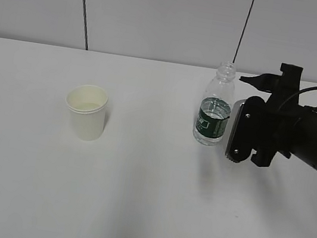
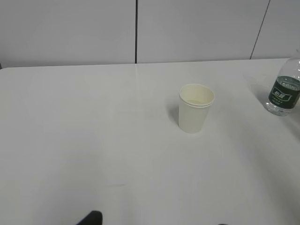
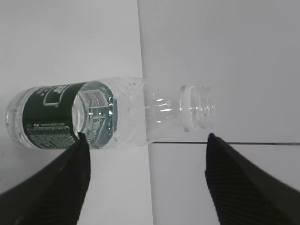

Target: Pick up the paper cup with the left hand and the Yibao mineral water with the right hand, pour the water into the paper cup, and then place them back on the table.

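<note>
The cream-white paper cup (image 1: 87, 112) stands upright on the white table (image 1: 143, 213), left of centre, and nothing holds it. It also shows in the left wrist view (image 2: 196, 108). The Yibao mineral water bottle (image 1: 215, 107) stands upright and capless, with some water behind its green label. My right gripper (image 1: 243, 107) is just right of it, turned on its side and open. In the right wrist view the bottle (image 3: 103, 115) lies just beyond the fingertips, apart from the gripper (image 3: 146, 139). My left gripper (image 2: 157, 223) is open and empty, far in front of the cup. Only its tips show.
A grey panelled wall (image 1: 162, 17) runs along the table's far edge. The bottle shows at the right edge of the left wrist view (image 2: 284, 93). The left arm is out of the exterior view.
</note>
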`<control>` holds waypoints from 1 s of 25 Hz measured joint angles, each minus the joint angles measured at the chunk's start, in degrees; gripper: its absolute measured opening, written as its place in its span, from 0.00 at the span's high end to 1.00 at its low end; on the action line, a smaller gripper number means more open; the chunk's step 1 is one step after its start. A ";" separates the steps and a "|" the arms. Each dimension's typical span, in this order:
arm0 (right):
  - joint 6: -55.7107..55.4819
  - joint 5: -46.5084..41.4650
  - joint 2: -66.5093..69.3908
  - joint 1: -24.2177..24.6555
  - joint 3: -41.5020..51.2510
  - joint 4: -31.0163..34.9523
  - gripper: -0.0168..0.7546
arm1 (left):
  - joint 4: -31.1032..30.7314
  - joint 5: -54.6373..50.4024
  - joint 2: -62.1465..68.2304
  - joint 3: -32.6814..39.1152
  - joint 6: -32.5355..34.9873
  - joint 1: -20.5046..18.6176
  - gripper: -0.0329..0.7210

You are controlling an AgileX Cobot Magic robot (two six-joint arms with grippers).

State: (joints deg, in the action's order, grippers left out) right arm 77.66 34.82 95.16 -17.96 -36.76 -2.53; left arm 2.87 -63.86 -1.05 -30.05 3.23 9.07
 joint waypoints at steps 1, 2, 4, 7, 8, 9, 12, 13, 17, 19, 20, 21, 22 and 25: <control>0.00 0.00 0.00 0.00 0.00 0.00 0.21 | 0.00 0.00 0.00 0.00 0.00 0.00 0.38; 0.00 -0.10 0.00 0.00 0.00 0.00 0.21 | 0.00 0.00 0.00 0.00 0.00 0.00 0.38; 0.00 -0.10 0.00 0.00 0.00 0.00 0.21 | 0.00 0.00 -0.01 0.00 0.00 0.00 0.38; 0.00 -0.10 0.00 0.00 0.00 0.99 0.21 | 0.00 0.00 -0.01 0.00 0.00 0.00 0.38; 0.00 -0.10 0.00 0.00 0.00 1.75 0.21 | 0.00 0.00 -0.01 0.00 0.00 0.00 0.38; 0.00 -0.10 0.00 0.00 0.00 2.53 0.21 | 0.00 0.00 -0.01 0.00 0.00 0.00 0.38; 0.00 -0.10 0.00 0.00 0.00 5.26 0.21 | 0.00 0.00 -0.01 0.00 0.00 0.00 0.38; 0.00 -0.10 0.00 0.00 0.00 6.29 0.21 | 0.00 0.00 -0.01 0.00 0.00 0.00 0.38; -0.73 -0.10 0.00 0.00 0.00 9.82 0.21 | 0.00 0.00 -0.01 0.00 0.00 0.00 0.38; -3.30 0.16 0.00 0.00 0.00 11.13 0.21 | 0.00 0.00 -0.01 0.00 0.00 0.00 0.38; -5.49 0.40 0.00 0.00 0.00 11.64 0.21 | 0.00 0.00 -0.01 0.00 0.00 0.00 0.38; -8.13 1.08 0.00 0.00 0.00 12.18 0.21 | 0.00 0.00 -0.01 0.00 0.00 0.00 0.38; -10.41 1.64 0.00 0.00 0.00 12.82 0.21 | 0.00 0.00 -0.01 0.00 0.00 0.00 0.38; -18.59 3.80 0.00 0.00 0.00 14.97 0.21 | 0.00 0.00 -0.01 0.00 0.00 0.00 0.38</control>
State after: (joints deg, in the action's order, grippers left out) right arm 59.07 38.61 95.16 -17.96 -36.76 12.44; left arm 2.87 -63.86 -1.07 -30.05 3.23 9.07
